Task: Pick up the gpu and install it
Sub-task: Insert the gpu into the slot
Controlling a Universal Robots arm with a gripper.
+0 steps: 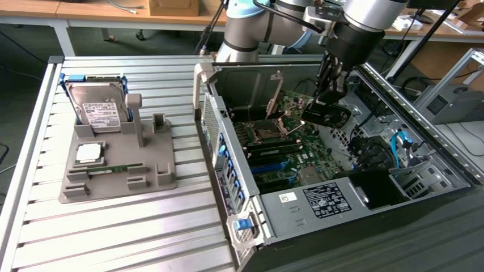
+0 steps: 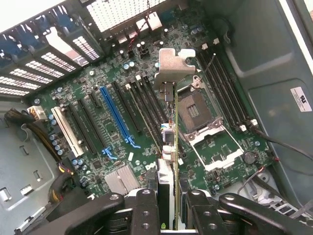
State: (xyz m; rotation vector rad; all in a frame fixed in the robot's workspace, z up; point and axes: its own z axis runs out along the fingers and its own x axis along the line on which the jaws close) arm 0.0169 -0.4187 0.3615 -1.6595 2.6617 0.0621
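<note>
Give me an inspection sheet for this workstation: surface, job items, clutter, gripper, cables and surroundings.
Surface: slatted metal table, with an open computer case lying on it.
Job's things: gpu held edge-on above the motherboard, not seated in a slot.
Clutter: hard drive, CPU and RAM stick in a gray fixture.
Grippers: gripper shut on the gpu, inside the case.
Cables: blue cables inside the case.
Surroundings: wooden benches and a cardboard box behind.

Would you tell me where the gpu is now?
On the exterior view's right, the gripper holds the gpu edge-on inside the open computer case, over the motherboard between the blue slot and the processor socket.
</note>
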